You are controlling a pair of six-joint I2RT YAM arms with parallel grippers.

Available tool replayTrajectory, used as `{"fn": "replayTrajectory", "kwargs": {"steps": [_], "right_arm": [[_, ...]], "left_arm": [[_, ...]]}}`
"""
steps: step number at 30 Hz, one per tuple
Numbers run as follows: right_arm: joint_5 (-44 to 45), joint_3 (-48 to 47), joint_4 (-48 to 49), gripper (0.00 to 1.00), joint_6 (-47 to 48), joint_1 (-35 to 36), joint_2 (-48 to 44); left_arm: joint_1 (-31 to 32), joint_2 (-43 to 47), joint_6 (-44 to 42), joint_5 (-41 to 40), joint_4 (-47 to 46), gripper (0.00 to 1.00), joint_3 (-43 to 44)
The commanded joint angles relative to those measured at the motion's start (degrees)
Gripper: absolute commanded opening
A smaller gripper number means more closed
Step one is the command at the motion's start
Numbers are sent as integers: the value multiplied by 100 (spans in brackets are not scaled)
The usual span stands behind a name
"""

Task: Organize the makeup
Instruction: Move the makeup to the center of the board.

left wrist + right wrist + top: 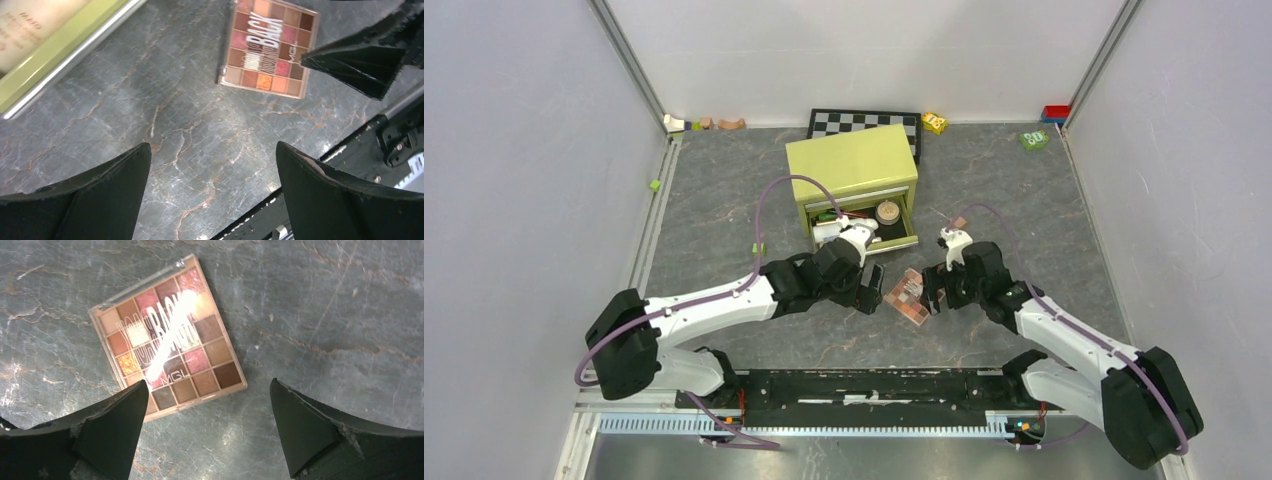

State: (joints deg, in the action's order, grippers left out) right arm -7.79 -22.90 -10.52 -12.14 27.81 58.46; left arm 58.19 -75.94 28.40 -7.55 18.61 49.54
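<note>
The square pink-brown eyeshadow palette (pixel 911 297) lies flat on the grey marbled table between my two grippers, held by neither. My left gripper (pixel 873 291) stands open just left of it. In the left wrist view the palette (pixel 270 47) is ahead and to the right, and the left gripper (pixel 212 150) has only bare table between its fingers. My right gripper (pixel 934 290) hovers open at the palette's right edge. In the right wrist view the right gripper (pixel 207 385) is over the table, its left fingertip overlapping the palette's (pixel 167 337) near corner. A round compact (pixel 887 211) sits in the open drawer (pixel 908 240).
The yellow-green drawer box (pixel 854 160) stands behind the grippers, with its lower drawer pulled out towards them. A chequered board (pixel 864 122) leans at the back wall. Small toys lie along the far edge: a yellow one (pixel 935 122), a green one (pixel 1034 139), and a green cube (pixel 654 185).
</note>
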Motion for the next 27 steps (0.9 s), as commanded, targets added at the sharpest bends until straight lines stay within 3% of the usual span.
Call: {"fn": "replayTrajectory", "kwargs": {"steps": [1,8,16,27], "right_arm": [[-425,-390,382,98,514,22,297],[-432,-621,768,98,1030,214,1005],[-410,-617,862,98,1344,401,1465],[-395,-266,876,98,590,858,1223]], "left_arm": [[-171,387,606,-574,-113,100,-186],[-740,1044,909,-539,-73,100,-691],[-843,1292,773,-704,143,100,-726],[-854,1357,944,-857,138,100,-792]]}}
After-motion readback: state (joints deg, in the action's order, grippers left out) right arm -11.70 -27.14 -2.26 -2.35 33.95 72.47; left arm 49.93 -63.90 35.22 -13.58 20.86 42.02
